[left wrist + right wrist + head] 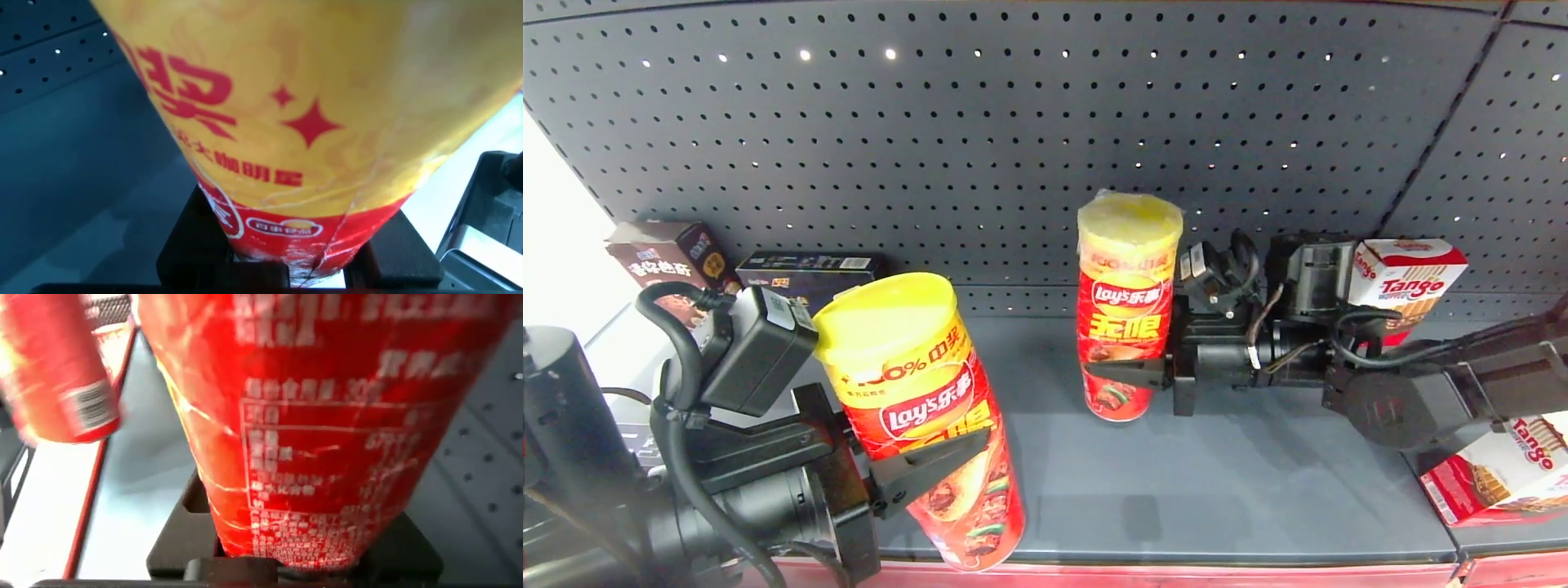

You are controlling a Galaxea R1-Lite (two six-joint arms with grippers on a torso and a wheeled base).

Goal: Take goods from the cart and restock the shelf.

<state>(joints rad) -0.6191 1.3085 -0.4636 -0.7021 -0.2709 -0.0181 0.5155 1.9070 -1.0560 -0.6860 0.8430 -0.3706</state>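
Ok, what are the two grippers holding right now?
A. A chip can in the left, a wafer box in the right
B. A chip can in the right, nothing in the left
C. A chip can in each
C: the left gripper is shut on the near chip can and the right gripper on the far chip can. The wafer box sits behind the right arm, not between its fingers.

Left pincer (935, 461), right pincer (1123, 369): both clenched.

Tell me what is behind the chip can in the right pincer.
The shelf's perforated back panel rises behind the chip can in the right pincer; the stretch directly behind it is covered.
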